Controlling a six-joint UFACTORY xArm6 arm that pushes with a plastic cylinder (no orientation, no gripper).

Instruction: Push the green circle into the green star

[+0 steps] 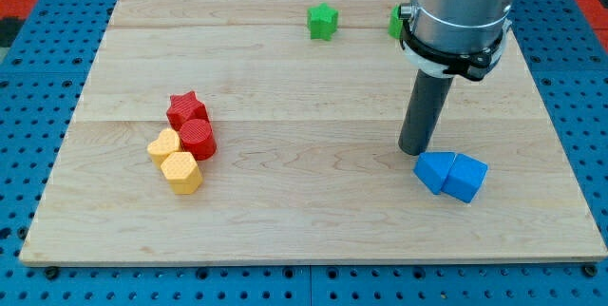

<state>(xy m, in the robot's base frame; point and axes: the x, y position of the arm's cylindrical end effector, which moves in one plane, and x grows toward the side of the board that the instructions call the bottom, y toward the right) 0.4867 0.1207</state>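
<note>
The green star (323, 21) sits near the view's top, at the middle of the board. The green circle (395, 23) is to its right, mostly hidden behind the arm's grey body; only its left edge shows. My tip (414, 150) rests on the board at the right, well below both green blocks and just above the two blue blocks.
Two blue blocks (450, 174) lie touching just below-right of the tip. At the left, a red star (186, 109), a red circle (198, 139) and two yellow blocks (175, 161) form a tight cluster. The wooden board (304, 220) lies on a blue pegboard.
</note>
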